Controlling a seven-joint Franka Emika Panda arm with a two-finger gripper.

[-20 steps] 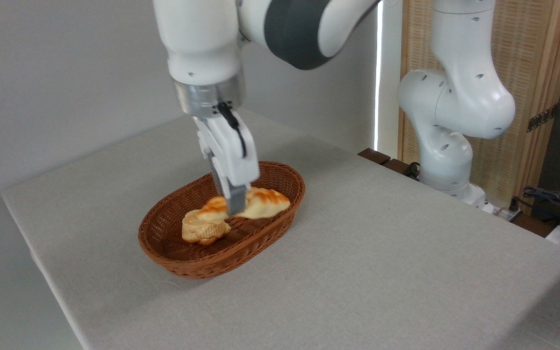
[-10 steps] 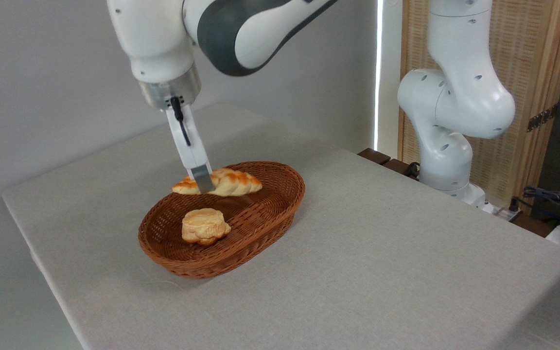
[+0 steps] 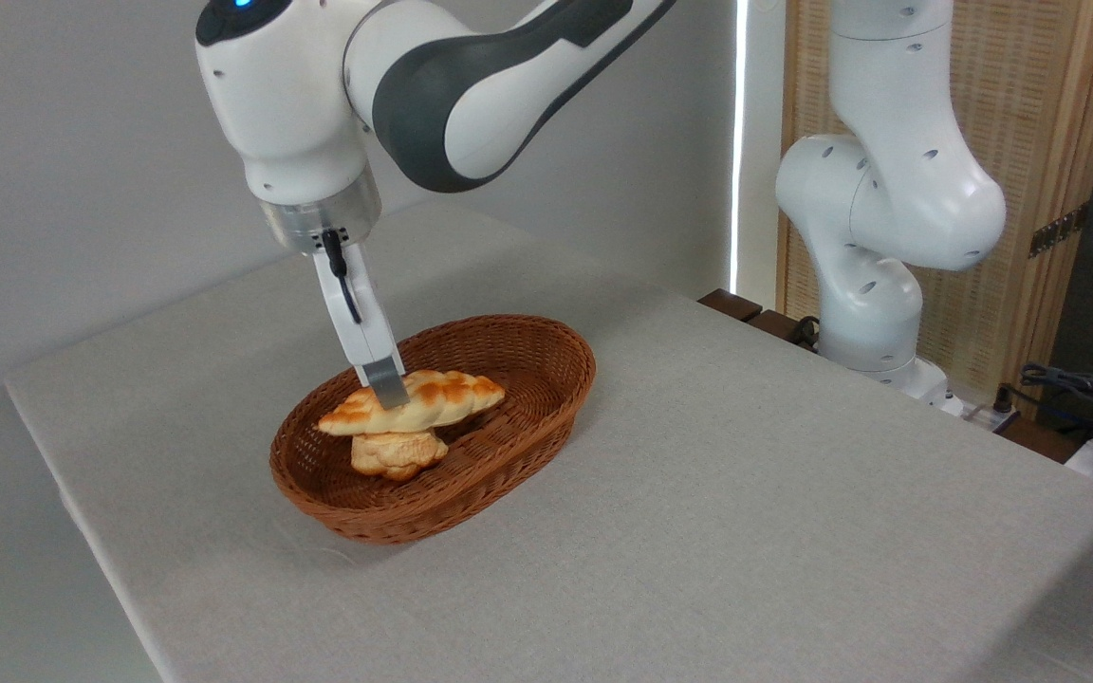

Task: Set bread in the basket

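The end effector [image 3: 387,391] is part open around the bread [image 3: 414,402], with one grey finger [image 3: 385,384] visible in front of the loaf, near its middle. The bread lies almost level, inside the rim of the basket [image 3: 527,432], at the left half. Directly under the loaf lies a small pale pastry [image 3: 397,453] on the basket floor; the two seem to touch. The basket stands on the grey counter [image 3: 746,493]. A wooden screen [image 3: 1040,123] stands behind the arm base.
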